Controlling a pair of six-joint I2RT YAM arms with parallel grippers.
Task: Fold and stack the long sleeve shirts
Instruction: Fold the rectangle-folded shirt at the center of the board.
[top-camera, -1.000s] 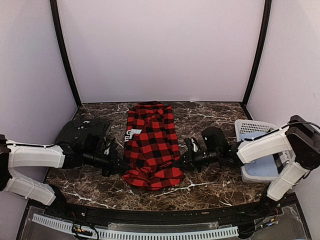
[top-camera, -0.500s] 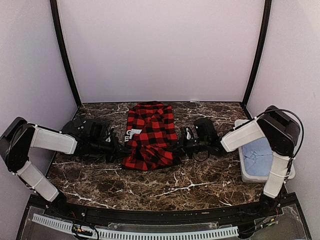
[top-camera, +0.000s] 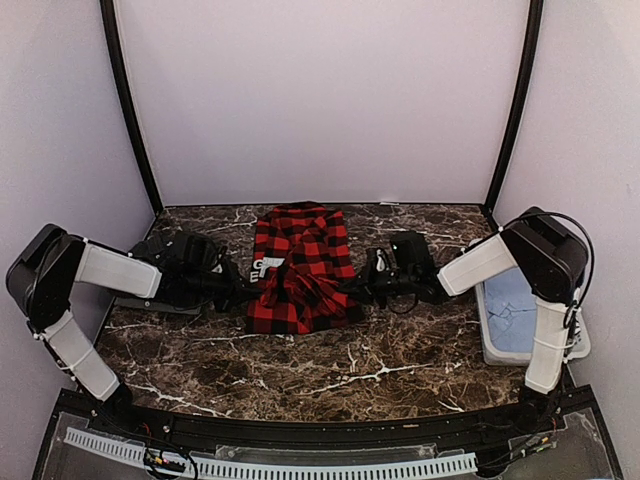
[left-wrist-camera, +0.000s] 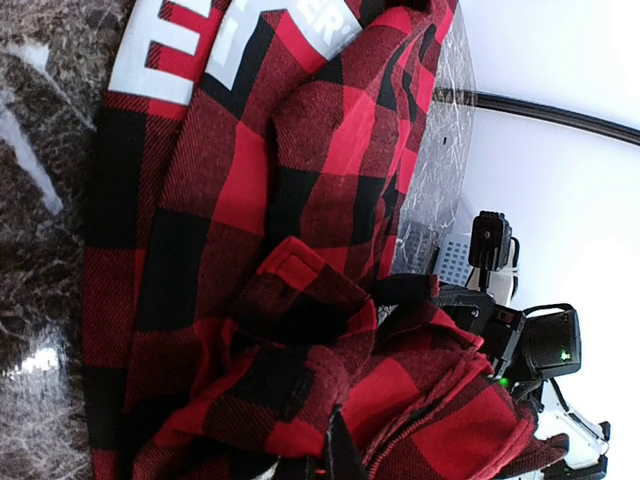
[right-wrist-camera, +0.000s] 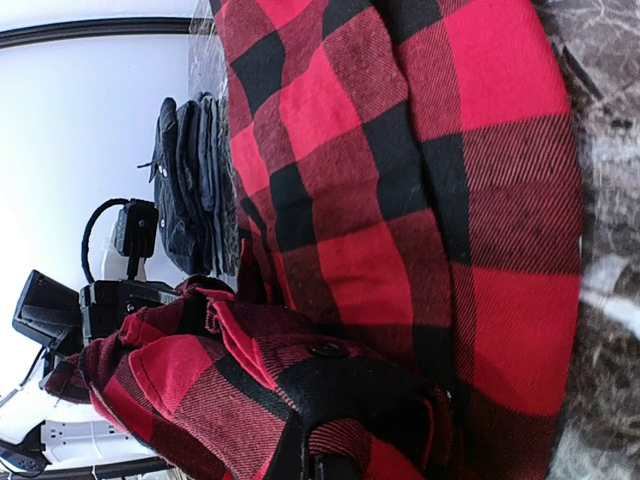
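Observation:
The red-and-black check flannel shirt (top-camera: 300, 262) lies mid-table, its near hem lifted and bunched over its middle. My left gripper (top-camera: 247, 291) is shut on the hem's left corner, and my right gripper (top-camera: 352, 285) is shut on its right corner. In the left wrist view the flannel (left-wrist-camera: 300, 200) covers the middle of the frame, white lettering (left-wrist-camera: 190, 50) at the top and cloth pinched in the left gripper (left-wrist-camera: 330, 455). The right wrist view shows a buttoned fold of flannel (right-wrist-camera: 400, 150) in the right gripper (right-wrist-camera: 315, 462). The dark charcoal shirt (top-camera: 178, 255) sits folded at the left, partly behind my left arm.
A white basket (top-camera: 484, 325) with a pale blue lining stands at the table's right edge, beside my right arm. Black frame posts (top-camera: 128, 110) rise at the back corners. The dark shirt (right-wrist-camera: 195, 180) also shows at the left in the right wrist view.
Both grippers have carried the flannel's near hem away from the front edge toward the back, folding the lower part over. The shirt's footprint is now shorter, and both arms are drawn in.

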